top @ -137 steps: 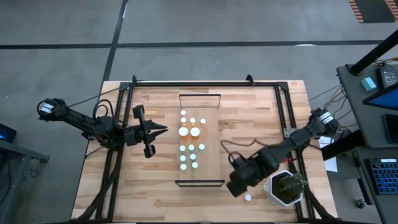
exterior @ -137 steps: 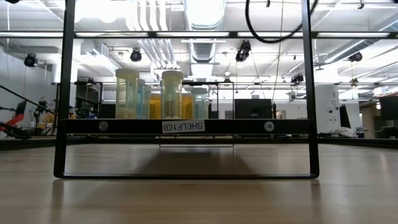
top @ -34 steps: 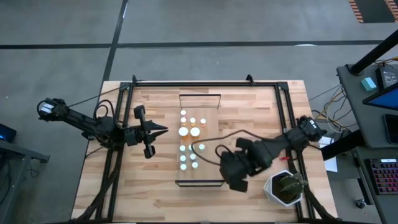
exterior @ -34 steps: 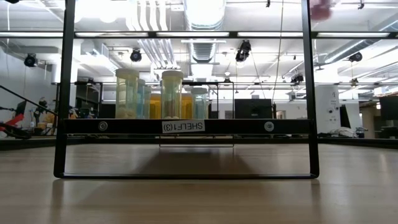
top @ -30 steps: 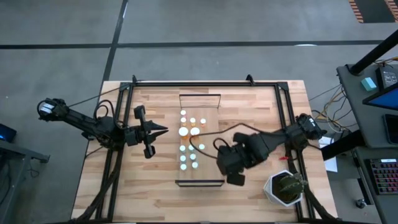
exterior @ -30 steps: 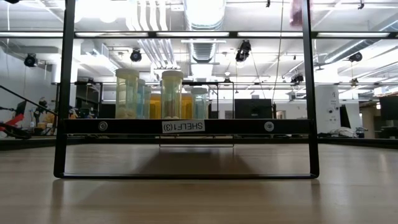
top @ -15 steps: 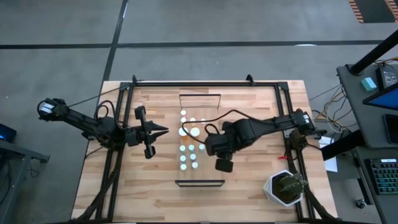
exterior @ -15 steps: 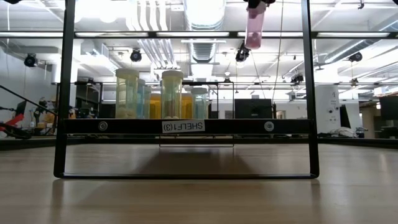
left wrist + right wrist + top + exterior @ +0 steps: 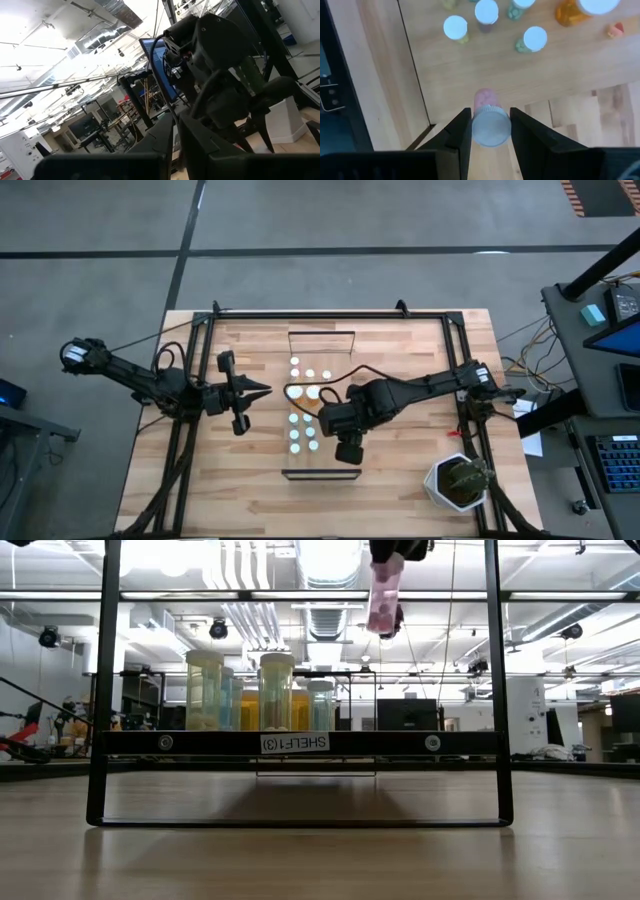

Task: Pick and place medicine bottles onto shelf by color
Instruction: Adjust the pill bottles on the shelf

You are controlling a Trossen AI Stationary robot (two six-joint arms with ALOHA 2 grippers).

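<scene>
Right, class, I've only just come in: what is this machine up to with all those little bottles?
The right gripper holds a pink bottle between its fingers, hanging in the air above the light-wood shelf. Other white-capped bottles stand in rows on the shelf. The pink bottle has not been set down. The left gripper is shut and empty, off to the side of the shelf, over the table. A potted plant sits at the table's corner.
</scene>
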